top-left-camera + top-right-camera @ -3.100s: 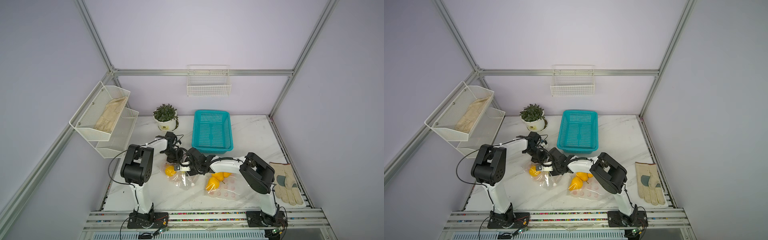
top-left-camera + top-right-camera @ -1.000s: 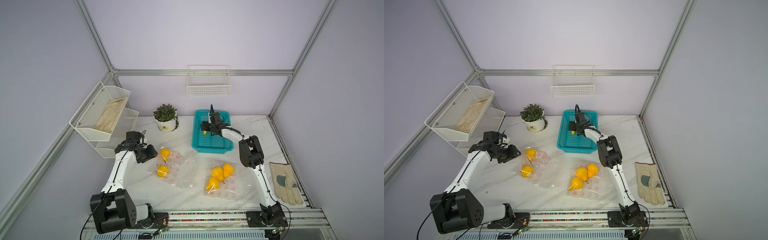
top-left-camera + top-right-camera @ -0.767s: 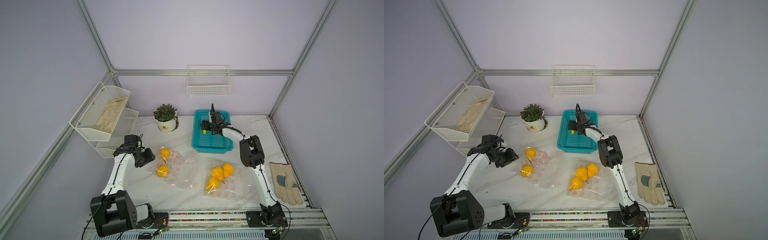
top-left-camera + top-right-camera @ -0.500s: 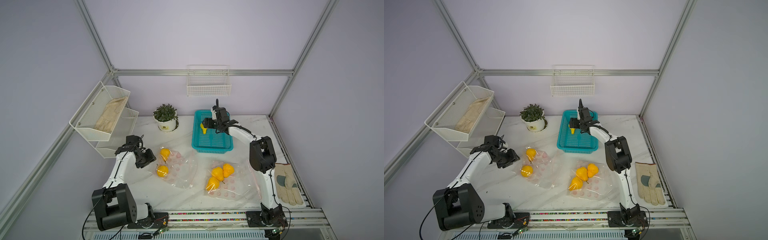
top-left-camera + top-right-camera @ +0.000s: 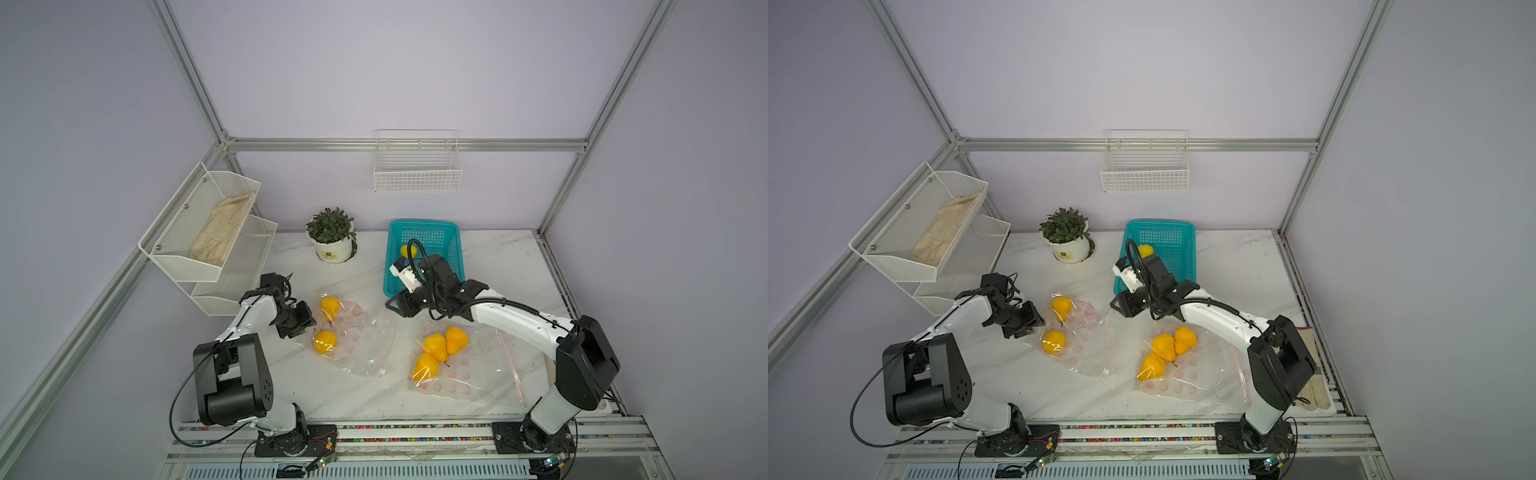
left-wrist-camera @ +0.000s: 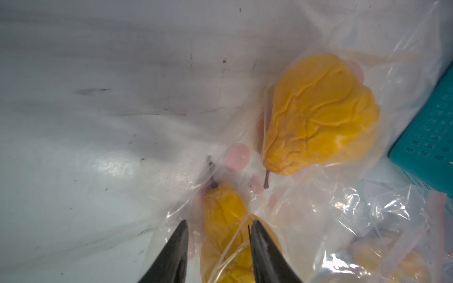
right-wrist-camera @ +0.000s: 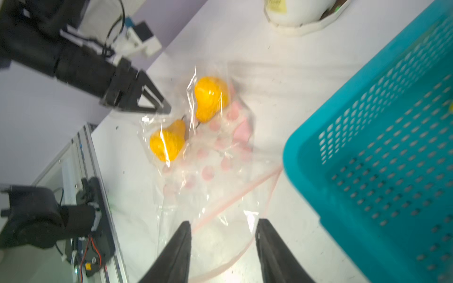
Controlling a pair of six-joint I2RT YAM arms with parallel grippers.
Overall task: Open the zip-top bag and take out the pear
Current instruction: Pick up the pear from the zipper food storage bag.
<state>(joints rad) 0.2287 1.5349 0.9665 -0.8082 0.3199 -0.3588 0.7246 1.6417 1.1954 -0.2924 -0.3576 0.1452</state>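
The fingers of your left gripper (image 6: pixel 217 245) are empty, close beside the near pear (image 6: pixel 223 218), which lies wrapped in the film of the zip-top bag (image 5: pixel 361 349). The jaws stand part-way apart. That gripper has edged slightly closer to the bag since half a second ago. A second pear (image 5: pixel 330 305) lies in the same bag, just behind the first.

Your right gripper (image 7: pixel 223 245) has changed most. Half a second ago it was up over the teal basket (image 5: pixel 444 241) with a yellow pear at its tips. Now it hangs empty, jaws about half apart, over the bag's pink zip strip (image 7: pixel 235 199), just off the basket's front corner. The freed pear (image 5: pixel 406 250) rests inside the basket toward its far end.

Beside your bag, nearer the right arm, a second clear bag (image 5: pixel 478 374) holds three pears (image 5: pixel 435 347) and has not moved.

Everything sits on a white marble tabletop (image 5: pixel 498 257). A potted succulent (image 5: pixel 331 232) stands at the back. A white two-tier mesh shelf (image 5: pixel 174 232) with a pale cloth-like thing in it hangs on the left wall, and a wire basket (image 5: pixel 417 183) hangs on the back wall. A work glove (image 5: pixel 1316 390) lies at the table's right edge. The walls are lilac, framed in aluminium.
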